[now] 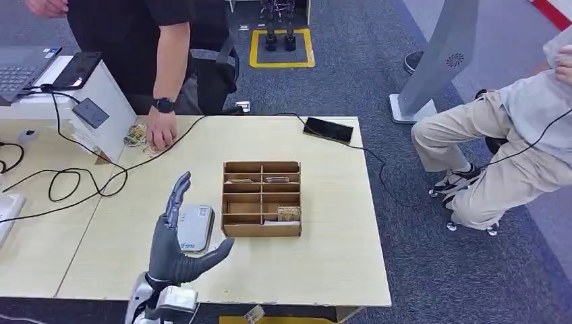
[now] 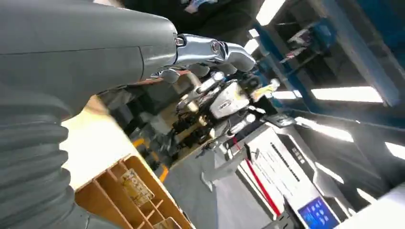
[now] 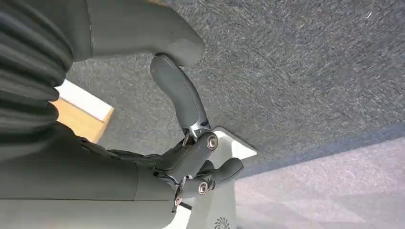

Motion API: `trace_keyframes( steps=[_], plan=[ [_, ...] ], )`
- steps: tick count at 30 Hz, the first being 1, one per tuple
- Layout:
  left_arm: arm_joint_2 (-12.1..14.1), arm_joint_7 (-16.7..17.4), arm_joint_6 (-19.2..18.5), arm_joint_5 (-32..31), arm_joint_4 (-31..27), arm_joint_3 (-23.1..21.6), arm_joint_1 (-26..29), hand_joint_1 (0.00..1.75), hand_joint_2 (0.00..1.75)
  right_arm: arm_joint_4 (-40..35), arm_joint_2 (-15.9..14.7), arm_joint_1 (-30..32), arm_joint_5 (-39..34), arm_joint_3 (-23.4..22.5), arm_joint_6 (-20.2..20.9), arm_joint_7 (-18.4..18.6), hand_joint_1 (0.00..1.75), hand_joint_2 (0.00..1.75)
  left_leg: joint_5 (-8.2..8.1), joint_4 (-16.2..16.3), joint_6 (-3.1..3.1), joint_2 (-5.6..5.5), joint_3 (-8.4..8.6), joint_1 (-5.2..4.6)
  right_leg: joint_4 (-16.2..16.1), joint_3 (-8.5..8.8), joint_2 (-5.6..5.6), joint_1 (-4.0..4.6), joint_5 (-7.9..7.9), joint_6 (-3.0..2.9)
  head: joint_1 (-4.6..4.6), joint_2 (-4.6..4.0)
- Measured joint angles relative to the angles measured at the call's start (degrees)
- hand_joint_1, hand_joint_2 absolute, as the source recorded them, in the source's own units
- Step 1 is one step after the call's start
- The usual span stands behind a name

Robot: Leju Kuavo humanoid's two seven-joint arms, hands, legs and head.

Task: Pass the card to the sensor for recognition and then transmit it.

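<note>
My left hand (image 1: 177, 243) is raised over the table's front edge, fingers spread and thumb out, holding nothing. Just behind it a white-grey sensor pad (image 1: 196, 227) lies flat on the table. To its right stands a cardboard divider box (image 1: 262, 198); one patterned card (image 1: 289, 214) rests in its front right slot and two more cards (image 1: 276, 179) in the back row. The left wrist view shows the left hand (image 2: 143, 52) empty above the box (image 2: 102, 183) and a card (image 2: 136, 187). My right hand (image 3: 191, 157) hangs over grey carpet, fingers loosely bent, empty.
A person stands behind the table, one hand (image 1: 160, 135) resting on loose cards at the far edge. A white stand with a small reader (image 1: 90, 113), a laptop (image 1: 23, 67) and cables lie at the left. A black phone (image 1: 328, 129) lies at the back right. Another person (image 1: 512, 148) sits at the right.
</note>
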Motion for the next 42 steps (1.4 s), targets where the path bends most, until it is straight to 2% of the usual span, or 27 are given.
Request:
trace_keyframes(
  steps=[2,4,8,11,14,16,20,27,30,42],
  plan=[
    [0.3,2.6,2.8,-9.7,0.7,-1.3,-0.7,0.00,1.75,-0.1,0.0,0.0,0.6,0.0,0.0,-0.1,0.00,1.75,0.00,0.0,0.00,0.00,0.00,0.00,0.0,0.00,0.00,0.00,0.00,0.00,0.00,0.00],
    [0.9,6.7,5.5,-20.9,2.5,-2.7,-2.2,0.00,1.75,-0.3,0.0,0.0,1.3,0.0,0.0,-0.1,0.00,1.75,0.00,0.0,0.00,-0.01,-0.01,0.00,0.0,0.00,0.00,0.00,0.00,0.00,0.02,0.00],
    [1.7,12.8,6.0,-33.3,6.1,-5.0,-5.3,0.00,1.75,-0.6,0.0,0.0,1.8,0.0,0.0,0.1,0.00,1.75,0.01,0.0,-0.01,0.00,0.00,0.00,0.0,0.00,0.00,0.00,0.01,0.00,0.02,0.00],
    [1.9,14.6,6.1,-36.2,7.9,-6.1,-6.4,0.00,1.75,-0.8,0.0,0.1,1.8,0.0,0.0,0.2,0.00,1.75,0.00,0.0,-0.01,0.01,0.01,0.00,0.0,0.00,0.02,0.00,0.01,0.00,0.00,0.00],
    [2.2,19.4,5.9,-44.0,9.8,-7.1,-8.0,0.00,1.75,-0.9,0.0,0.1,1.9,0.0,0.0,0.2,0.00,1.75,0.01,0.0,0.00,0.00,0.00,0.00,0.0,0.00,0.01,0.00,0.00,0.00,0.02,0.00],
    [2.3,21.8,5.4,-47.0,11.4,-7.8,-9.2,0.00,1.75,-1.0,0.0,0.1,1.9,0.0,0.0,0.2,0.00,1.75,0.01,0.0,0.00,0.00,0.01,0.00,0.0,0.00,0.01,0.00,0.00,0.00,0.00,0.00],
    [2.1,29.4,3.8,-55.9,15.5,-9.3,-12.0,0.00,1.75,-1.2,0.0,0.1,2.2,0.0,0.0,0.3,0.00,1.75,0.01,0.0,0.00,0.01,0.00,0.00,0.0,0.00,0.01,0.00,0.01,0.00,0.02,0.00],
    [1.6,34.8,2.7,-59.5,20.6,-9.9,-14.0,0.00,1.75,-1.5,0.0,0.2,2.1,0.0,0.0,1.1,0.00,1.75,0.01,0.0,-0.01,0.02,0.01,0.00,0.0,0.00,0.02,0.00,0.01,0.00,0.02,0.00],
    [1.1,35.9,1.7,-59.4,23.1,-10.2,-14.8,0.00,1.75,-1.7,0.0,0.3,1.8,0.0,0.0,1.1,0.00,1.75,0.01,0.0,0.00,0.01,0.00,0.00,0.0,-0.01,0.02,0.00,0.01,0.00,0.00,0.00],
    [-0.5,36.5,0.0,-58.9,29.0,-11.1,-16.5,0.00,1.75,-1.9,0.0,0.4,1.2,0.0,0.0,0.7,0.00,1.75,0.01,0.0,0.00,0.02,0.00,0.00,0.0,-0.01,0.02,0.00,0.01,0.00,0.00,0.00]
  ],
)
